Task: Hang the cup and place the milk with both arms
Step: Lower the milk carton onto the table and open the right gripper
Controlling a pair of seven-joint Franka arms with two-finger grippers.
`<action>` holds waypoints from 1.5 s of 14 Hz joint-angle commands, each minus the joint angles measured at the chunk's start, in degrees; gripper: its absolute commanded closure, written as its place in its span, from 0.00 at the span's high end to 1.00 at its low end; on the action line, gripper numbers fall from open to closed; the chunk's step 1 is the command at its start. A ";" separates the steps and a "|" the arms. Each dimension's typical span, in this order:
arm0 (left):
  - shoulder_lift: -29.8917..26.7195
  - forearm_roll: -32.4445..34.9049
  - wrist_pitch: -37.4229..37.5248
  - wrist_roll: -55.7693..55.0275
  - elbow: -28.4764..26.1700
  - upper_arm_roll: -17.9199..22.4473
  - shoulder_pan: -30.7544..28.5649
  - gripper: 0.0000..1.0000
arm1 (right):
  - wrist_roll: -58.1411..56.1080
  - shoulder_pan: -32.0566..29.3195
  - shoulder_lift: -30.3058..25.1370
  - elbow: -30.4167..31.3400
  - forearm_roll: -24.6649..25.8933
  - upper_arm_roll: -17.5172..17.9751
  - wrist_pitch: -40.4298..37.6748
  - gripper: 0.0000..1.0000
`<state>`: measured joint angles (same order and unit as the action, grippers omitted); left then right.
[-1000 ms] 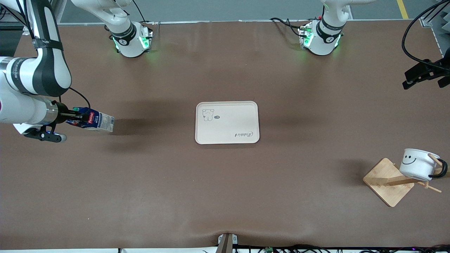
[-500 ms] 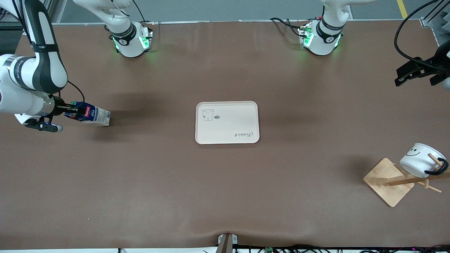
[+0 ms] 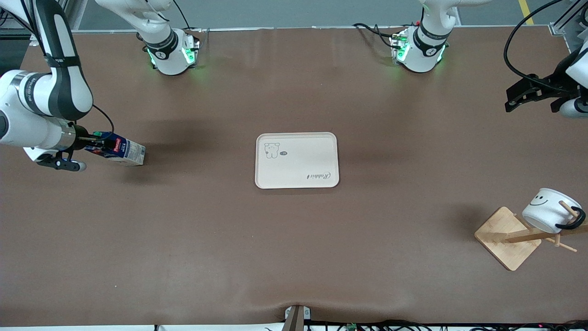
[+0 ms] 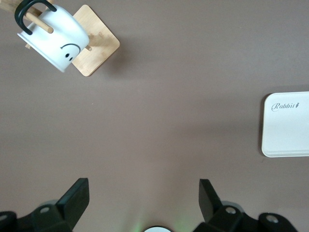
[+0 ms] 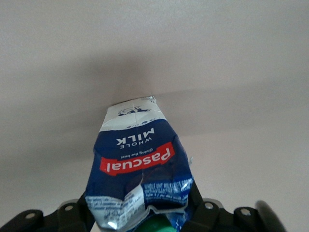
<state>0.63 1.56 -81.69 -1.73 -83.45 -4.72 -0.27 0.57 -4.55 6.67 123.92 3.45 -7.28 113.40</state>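
Right wrist view: the right gripper (image 5: 140, 220) flanks the cap end of the milk (image 5: 137, 164); whether it clamps the carton or merely stands around it, I cannot tell. In the front view the milk sits at mid-height of the frame at the right arm's end, tilted, base end toward the table (image 3: 206, 230). The left gripper (image 4: 142, 183) hangs with jaws wide apart and empty in the upper part of the frame, at the left arm's end. The tray (image 3: 296, 160) lies mid-frame. Low in the frame, the cup (image 3: 549, 215) hangs by its handle on the wooden rack (image 3: 505, 239).
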 commanded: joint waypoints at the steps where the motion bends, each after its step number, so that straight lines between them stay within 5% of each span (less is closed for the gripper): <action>1: -1.86 -0.24 0.48 -0.03 -1.89 -0.56 -0.26 1.00 | -0.91 -0.72 -0.60 1.86 0.68 1.04 1.56 0.75; 4: -2.82 -0.24 0.48 -0.37 -2.94 -0.73 -0.26 1.00 | -1.18 -0.37 -0.43 1.68 0.24 1.13 1.47 0.81; 6: -3.09 -0.15 0.48 -0.90 -3.47 -1.87 -0.26 1.00 | -1.18 -0.19 -0.52 1.16 0.15 1.22 1.21 1.00; 11: -5.02 -0.06 0.05 -0.99 -5.14 -2.40 -0.52 1.00 | -2.41 1.21 -0.43 -3.49 0.06 1.31 -5.98 1.00; 21: -6.25 -0.06 -0.39 -1.08 -5.85 -3.19 -0.70 1.00 | -2.15 4.11 2.30 -25.10 0.15 1.22 -24.52 1.00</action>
<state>-4.26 1.56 -81.51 -2.27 -88.17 -7.52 -0.34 -1.25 -0.90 6.91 105.30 3.28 -5.88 93.62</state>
